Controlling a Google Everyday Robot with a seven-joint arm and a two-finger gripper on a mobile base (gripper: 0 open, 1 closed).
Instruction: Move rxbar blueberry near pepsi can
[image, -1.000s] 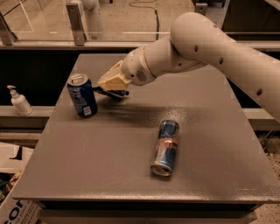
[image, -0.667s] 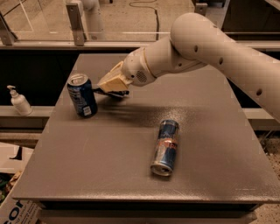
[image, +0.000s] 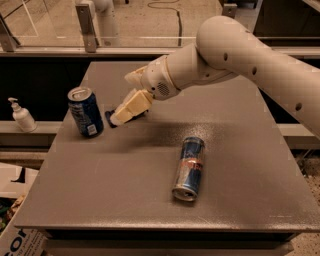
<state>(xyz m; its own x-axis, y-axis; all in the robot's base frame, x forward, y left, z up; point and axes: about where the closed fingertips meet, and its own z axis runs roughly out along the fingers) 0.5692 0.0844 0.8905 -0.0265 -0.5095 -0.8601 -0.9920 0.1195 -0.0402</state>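
Observation:
The pepsi can (image: 86, 112) stands upright at the table's left side, dark blue with a silver top. My gripper (image: 120, 116) is just right of it, low over the table, reaching in from the right on the cream arm (image: 225, 55). It is open at the rxbar blueberry (image: 109, 119). Only a dark navy end of the bar shows at the fingertips, close to the can's right side. The rest of the bar is hidden by the fingers. I cannot tell whether the bar touches the table.
A slim blue-and-silver can with a red mark (image: 189, 167) lies on its side right of the table's centre. The grey table (image: 125, 190) has edges near the can on the left. A white pump bottle (image: 21, 116) stands on a ledge off the table's left.
My gripper has opened at the bar, staying close to the pepsi can. The pepsi can has shifted a little to the left; the other can stayed in place.

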